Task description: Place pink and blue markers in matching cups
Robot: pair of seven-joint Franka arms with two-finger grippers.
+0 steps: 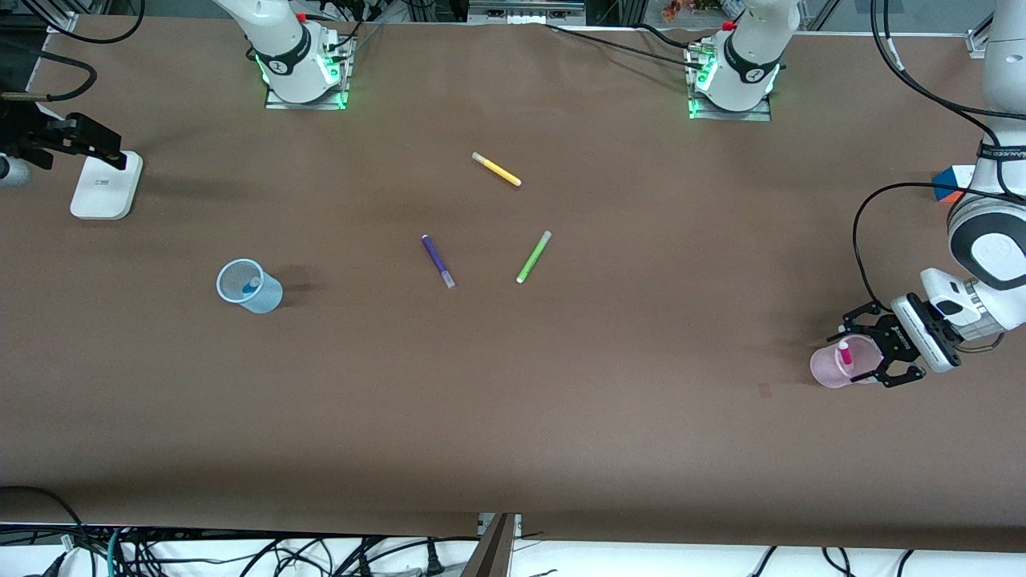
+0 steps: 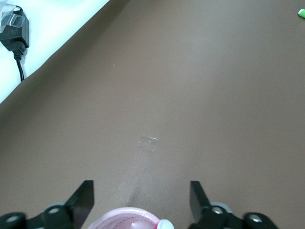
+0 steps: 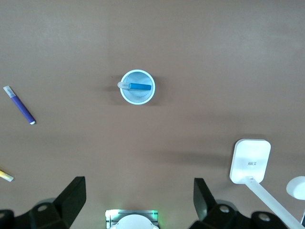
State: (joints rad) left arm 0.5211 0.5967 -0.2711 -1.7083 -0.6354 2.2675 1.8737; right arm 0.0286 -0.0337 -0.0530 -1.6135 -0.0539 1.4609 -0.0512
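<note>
The pale pink cup [image 1: 834, 367] stands upright near the left arm's end of the table. The pink marker [image 1: 845, 353] stands in it, cap up. My left gripper [image 1: 875, 351] is open, held above the table, with its fingers just above the cup's rim and not touching it. In the left wrist view [image 2: 140, 193] the cup's rim [image 2: 125, 213] and the marker's cap [image 2: 165, 224] show between the fingers. The pale blue cup [image 1: 250, 287] stands toward the right arm's end with the blue marker [image 1: 251, 283] in it. My right gripper [image 1: 100, 148] is open and empty, held high. From it I see that cup [image 3: 137, 98] and marker [image 3: 138, 86] from above.
A yellow marker [image 1: 496, 169], a dark purple marker [image 1: 438, 260] and a lime-green marker [image 1: 533, 256] lie mid-table. A white flat device [image 1: 106, 186] sits at the right arm's end, under my right gripper. An orange-and-blue object [image 1: 950, 183] sits at the left arm's end.
</note>
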